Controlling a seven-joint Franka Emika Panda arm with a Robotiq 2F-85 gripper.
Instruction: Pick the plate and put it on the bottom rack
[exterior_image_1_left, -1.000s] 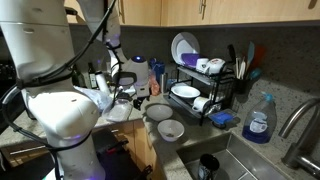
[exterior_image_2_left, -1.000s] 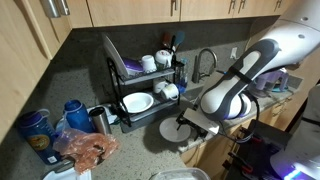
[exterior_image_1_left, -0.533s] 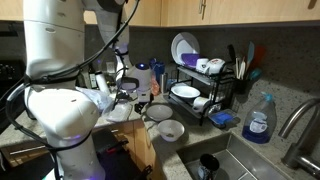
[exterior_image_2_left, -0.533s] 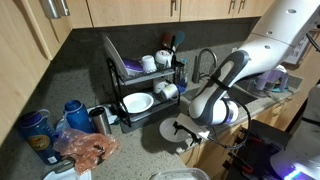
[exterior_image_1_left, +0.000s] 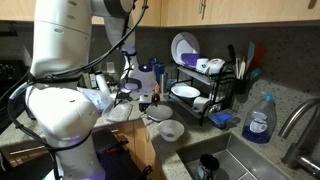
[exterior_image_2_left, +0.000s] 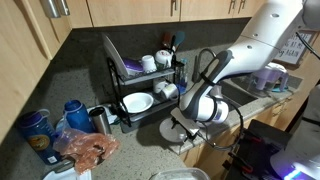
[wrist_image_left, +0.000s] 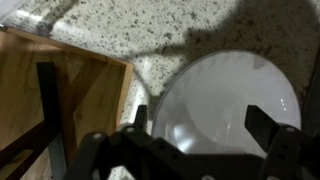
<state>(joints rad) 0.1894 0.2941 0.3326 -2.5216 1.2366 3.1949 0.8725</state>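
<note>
Lying flat on the speckled counter (wrist_image_left: 180, 30), the plate (wrist_image_left: 225, 100) fills about a quarter of the wrist view, round and white with a greyish inside. The gripper (wrist_image_left: 205, 125) hangs right over it with its jaws spread wide: one finger (wrist_image_left: 140, 118) sits over the plate's near rim and the other is over its inside. Neither finger touches the plate. A wood panel (wrist_image_left: 70, 95) shows at that view's left.

In an exterior view the plate (exterior_image_1_left: 158, 112) sits near the counter's front edge, under the gripper (exterior_image_1_left: 150, 100), and a white bowl (exterior_image_1_left: 171, 129) rests just beside it, closer to the sink (exterior_image_1_left: 245, 155). The black wire rack stands behind them by the wall. A white dish (exterior_image_2_left: 138, 102) and a mug lie on the bottom rack (exterior_image_2_left: 150, 114); the plate (exterior_image_2_left: 170, 131) is on the counter in front of it, partly hidden by the arm. A big white plate (exterior_image_1_left: 183, 48) leans on the upper tier (mugs stand there too). A blue bottle (exterior_image_1_left: 259, 120) stands beyond the rack, near the sink.
</note>
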